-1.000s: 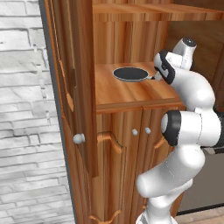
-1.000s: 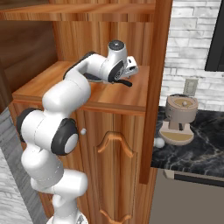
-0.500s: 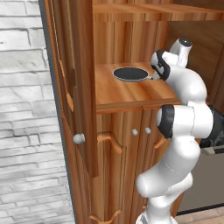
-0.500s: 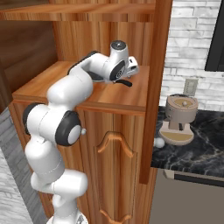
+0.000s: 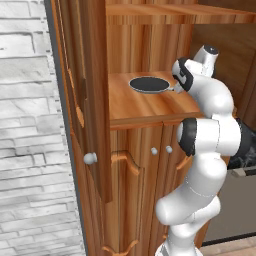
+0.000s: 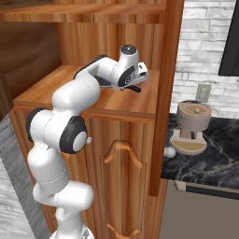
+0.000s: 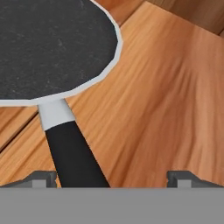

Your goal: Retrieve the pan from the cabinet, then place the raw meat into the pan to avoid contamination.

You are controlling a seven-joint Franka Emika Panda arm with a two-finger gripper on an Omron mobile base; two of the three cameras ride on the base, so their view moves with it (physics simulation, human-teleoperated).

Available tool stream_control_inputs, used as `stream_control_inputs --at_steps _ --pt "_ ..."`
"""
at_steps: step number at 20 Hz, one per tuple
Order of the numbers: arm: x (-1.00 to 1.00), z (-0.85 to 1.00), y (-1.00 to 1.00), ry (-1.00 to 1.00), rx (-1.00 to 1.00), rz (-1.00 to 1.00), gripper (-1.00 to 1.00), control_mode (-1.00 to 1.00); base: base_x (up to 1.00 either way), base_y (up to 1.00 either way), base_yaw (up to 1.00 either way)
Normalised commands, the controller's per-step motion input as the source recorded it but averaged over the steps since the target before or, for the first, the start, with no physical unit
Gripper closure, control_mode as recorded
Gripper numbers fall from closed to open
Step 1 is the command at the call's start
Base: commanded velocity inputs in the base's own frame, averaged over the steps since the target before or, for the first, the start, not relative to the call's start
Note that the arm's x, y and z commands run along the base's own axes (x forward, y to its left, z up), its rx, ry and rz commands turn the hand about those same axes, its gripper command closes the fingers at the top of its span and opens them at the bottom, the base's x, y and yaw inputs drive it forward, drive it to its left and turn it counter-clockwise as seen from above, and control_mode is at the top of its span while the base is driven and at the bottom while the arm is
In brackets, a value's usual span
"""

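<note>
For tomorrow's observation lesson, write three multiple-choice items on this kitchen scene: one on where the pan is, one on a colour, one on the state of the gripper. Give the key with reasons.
1. Where is the pan?
A. on the open shelf of the cabinet
B. on the dark stone counter
C. on the floor

2. What colour is the inside of the pan?
A. red
B. black
C. white

3. How do the jaws of the gripper stand?
A. shut on the rim of the pan
B. shut with nothing between them
C. open, either side of the pan's handle

Key: 1 A, the left base view shows the pan lying on the wooden shelf. 2 B, the hand view shows a dark surface inside a light rim. 3 C, in the hand view the two tips stand wide apart, the handle nearer the left one.
</note>
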Motion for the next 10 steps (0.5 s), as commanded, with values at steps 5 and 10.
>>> stream_control_inputs --at_steps 5,10 --pt "0.00 -0.11 0.00 0.02 0.02 0.00 -1.00 -1.00 0.00 0.00 0.00" --pt "0.00 -0.09 0.00 0.01 0.01 0.00 1.00 -1.00 0.00 0.00 0.00"
